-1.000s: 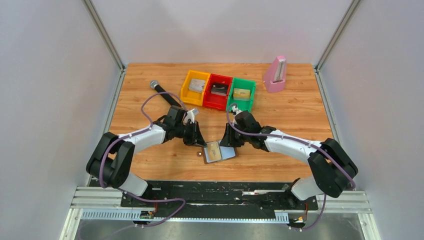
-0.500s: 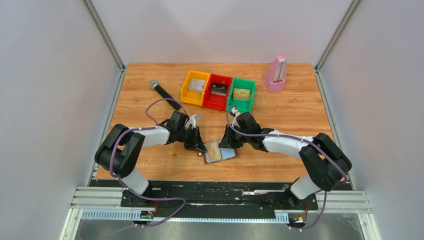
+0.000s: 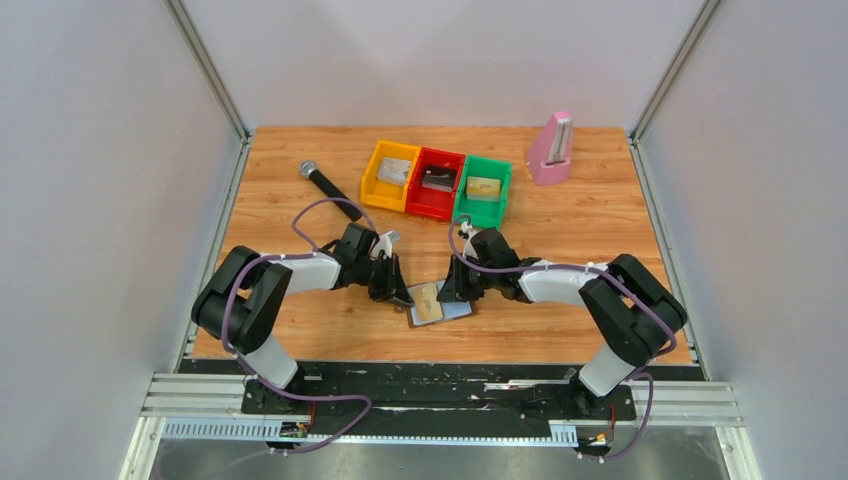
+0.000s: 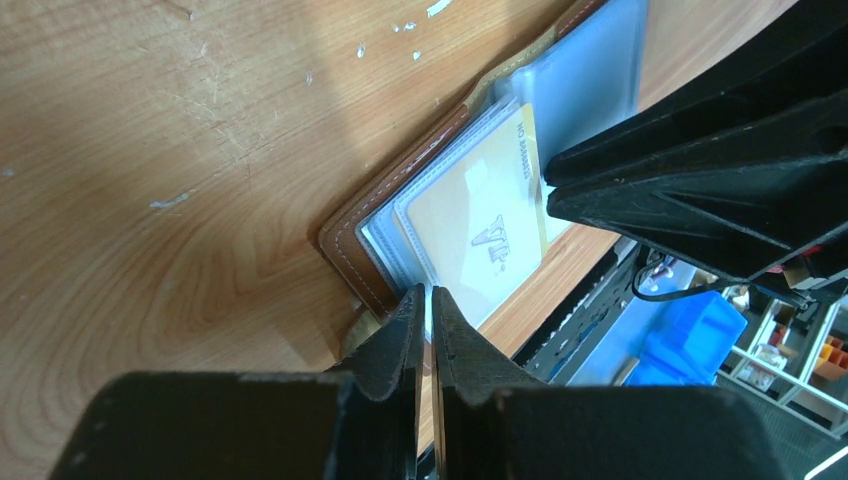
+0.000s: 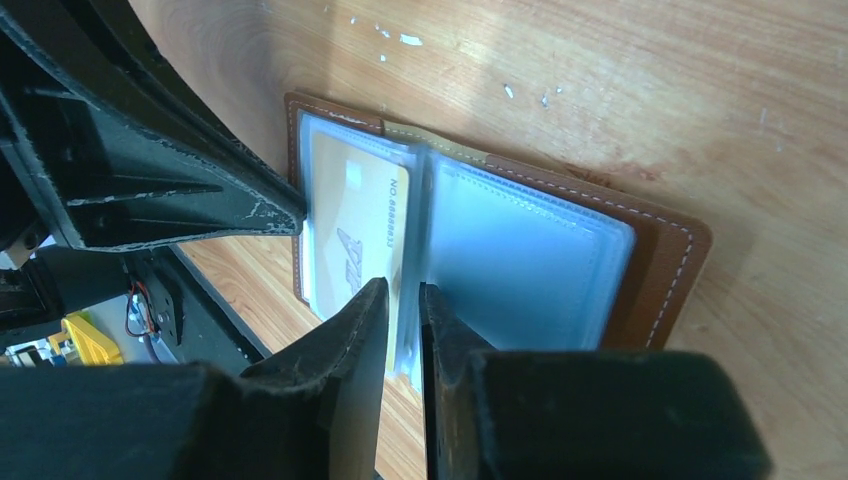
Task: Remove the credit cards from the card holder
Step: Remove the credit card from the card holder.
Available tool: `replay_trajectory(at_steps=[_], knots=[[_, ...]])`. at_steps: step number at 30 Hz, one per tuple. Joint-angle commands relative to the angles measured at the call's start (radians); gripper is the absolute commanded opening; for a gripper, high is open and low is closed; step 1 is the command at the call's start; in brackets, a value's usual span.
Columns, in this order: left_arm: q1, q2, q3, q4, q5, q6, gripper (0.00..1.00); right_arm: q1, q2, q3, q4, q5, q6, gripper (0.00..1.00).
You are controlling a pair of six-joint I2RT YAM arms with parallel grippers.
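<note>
**Card Holder Gripped From One Side, Yellow Card in Its Sleeve**

The card holder [image 5: 520, 260] is laid open on the wooden worktop [image 3: 300, 330], close to the near edge and between the two end effectors. Its dark brown rim is seen around clear, pale-blue sleeves that face upward. A yellow credit card [image 5: 355, 220] is lodged in the sleeve on the holder's left half, and a row of printed digits runs along one of its edges.

The left end effector [image 4: 425, 295] is set at the holder's left edge. Its jaws are drawn almost together, and the rim of a clear sleeve is nipped between the tips. The right end effector [image 5: 403, 292] is set near the holder's fold, on the card's other side. Its jaws are narrow, and the card's edge is between them but not yet gripped. Whether the sleeve will be caught along with the card cannot be told.

Beyond the holder, three plastic bins are ranged side by side and touching: a yellow bin [image 3: 372, 178], a red bin [image 3: 428, 208] and a green bin [image 3: 478, 212], with a flat item lying in each. Beyond and to the left of the holder, a black microphone [image 3: 325, 183] is laid on the wood. Farthest off, beyond and to the right of the holder, a pink metronome [image 3: 551, 150] is stood upright.
</note>
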Motion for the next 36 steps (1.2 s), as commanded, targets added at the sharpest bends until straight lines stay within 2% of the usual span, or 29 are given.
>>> replay_trajectory(at_steps=[1, 12, 19, 25, 36], knots=[[-0.004, 0.008, -0.01, 0.013, -0.018, 0.026, 0.12, -0.007, 0.028, -0.005, 0.071, -0.025, -0.019, 0.19], [-0.004, 0.029, -0.003, 0.011, -0.015, 0.028, 0.11, -0.007, 0.058, -0.017, 0.121, -0.067, -0.029, 0.17], [-0.004, 0.048, 0.0, -0.003, -0.022, 0.033, 0.11, -0.016, 0.056, -0.03, 0.134, -0.082, -0.034, 0.0], [-0.004, 0.068, 0.018, -0.056, -0.058, 0.064, 0.11, -0.024, 0.006, -0.066, 0.144, -0.107, -0.034, 0.0], [-0.004, 0.092, 0.015, -0.045, -0.058, 0.062, 0.11, -0.042, -0.014, -0.089, 0.151, -0.144, 0.002, 0.0]])
